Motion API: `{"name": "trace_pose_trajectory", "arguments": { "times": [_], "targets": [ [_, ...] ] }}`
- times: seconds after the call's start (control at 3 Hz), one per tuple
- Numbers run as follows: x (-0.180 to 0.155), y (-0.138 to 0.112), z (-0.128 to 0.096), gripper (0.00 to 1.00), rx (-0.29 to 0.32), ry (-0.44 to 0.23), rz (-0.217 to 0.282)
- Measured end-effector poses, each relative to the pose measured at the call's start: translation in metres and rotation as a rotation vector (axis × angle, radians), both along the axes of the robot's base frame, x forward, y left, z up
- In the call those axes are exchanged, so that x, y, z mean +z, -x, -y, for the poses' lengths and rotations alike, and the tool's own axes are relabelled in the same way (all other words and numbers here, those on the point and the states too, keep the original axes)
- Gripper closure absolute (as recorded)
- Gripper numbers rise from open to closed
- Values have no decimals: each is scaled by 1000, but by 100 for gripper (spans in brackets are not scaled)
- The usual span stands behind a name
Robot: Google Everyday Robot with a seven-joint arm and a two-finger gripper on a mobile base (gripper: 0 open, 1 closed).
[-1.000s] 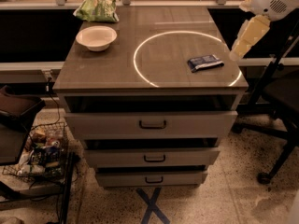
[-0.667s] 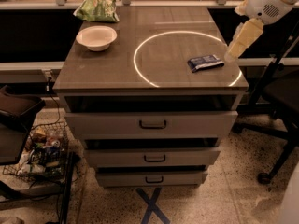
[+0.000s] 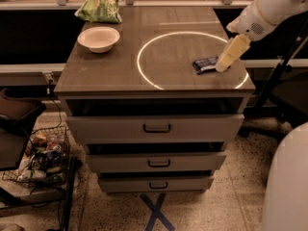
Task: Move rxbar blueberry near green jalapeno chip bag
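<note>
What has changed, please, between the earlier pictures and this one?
The hand has come down and leftward; its tip now overlaps the right end of the rxbar blueberry in this view, though contact cannot be told. The bar, green jalapeno chip bag and white bowl stayed put.

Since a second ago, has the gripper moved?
Yes. The gripper came in from beyond the table edge, toward the rxbar blueberry, now at its right end.
</note>
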State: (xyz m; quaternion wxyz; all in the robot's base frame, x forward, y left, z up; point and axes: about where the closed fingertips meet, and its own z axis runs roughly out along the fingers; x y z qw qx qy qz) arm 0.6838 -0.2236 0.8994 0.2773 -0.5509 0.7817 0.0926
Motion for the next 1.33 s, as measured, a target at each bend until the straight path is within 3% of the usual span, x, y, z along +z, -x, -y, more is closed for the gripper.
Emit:
{"name": "trace_pose_trajectory", "arguments": {
  "times": [0.67, 1.33],
  "targets": [
    [-36, -21, -15, 0, 25, -58, -35],
    [-69, -28, -21, 0, 61, -93, -108]
  ]
}}
